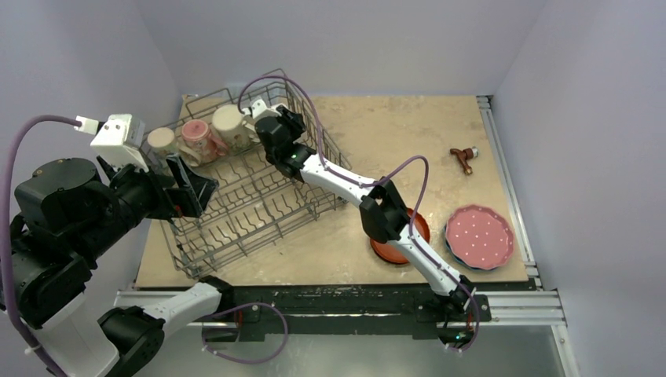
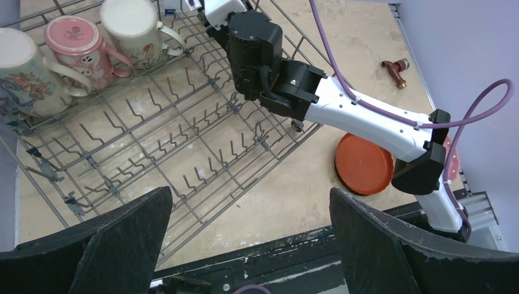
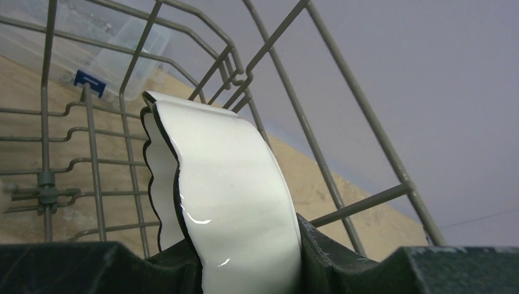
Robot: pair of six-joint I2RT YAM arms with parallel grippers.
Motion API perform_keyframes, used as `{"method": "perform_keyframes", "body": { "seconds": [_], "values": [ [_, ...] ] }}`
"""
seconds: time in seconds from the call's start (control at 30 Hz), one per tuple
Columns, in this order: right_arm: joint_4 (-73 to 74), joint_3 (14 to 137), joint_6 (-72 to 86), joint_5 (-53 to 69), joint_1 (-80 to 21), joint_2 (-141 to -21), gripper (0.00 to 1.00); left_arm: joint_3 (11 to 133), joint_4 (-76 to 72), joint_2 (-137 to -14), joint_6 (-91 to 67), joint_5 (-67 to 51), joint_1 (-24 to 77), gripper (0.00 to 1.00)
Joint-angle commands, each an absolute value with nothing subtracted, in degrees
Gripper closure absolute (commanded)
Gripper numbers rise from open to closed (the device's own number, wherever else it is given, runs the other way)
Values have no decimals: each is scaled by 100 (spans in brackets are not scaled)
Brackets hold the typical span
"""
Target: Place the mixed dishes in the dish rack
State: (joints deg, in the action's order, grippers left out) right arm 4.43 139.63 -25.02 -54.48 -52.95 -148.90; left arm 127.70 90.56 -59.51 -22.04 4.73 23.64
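Right wrist: white fluted bowl (image 3: 235, 196), dark scalloped rim, pinched by right end effector (image 3: 251, 272); left end effector (image 2: 251, 245) wide, empty.

three mugs (image 2: 76, 46) in rack (image 2: 263, 139) corner | orange plate (image 2: 362, 164) on table (image 2: 287, 190) beside rack | right arm (image 2: 361, 116) over rack | left gripper (image 2: 250, 195) spread

Pink white-dotted plate (image 1: 480, 236), red-orange plate (image 2: 363, 163), grey rack (image 1: 236, 206) (white bowl (image 3: 232, 202), black-edged)
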Motion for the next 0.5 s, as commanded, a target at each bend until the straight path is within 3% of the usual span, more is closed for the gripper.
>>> {"method": "perform_keyframes", "body": {
  "seconds": [0.0, 0.47],
  "values": [
    [-1008, 13837, -3347, -5842, -5292, -14795, 100, 12753, 10002, -5978, -2293, 497, 2329, 0],
    [-854, 13424, -3921, -5498, -5335, -14766, 100, 12854, 10088, -6021, -2336, 424, 2329, 1]
  ]
}}
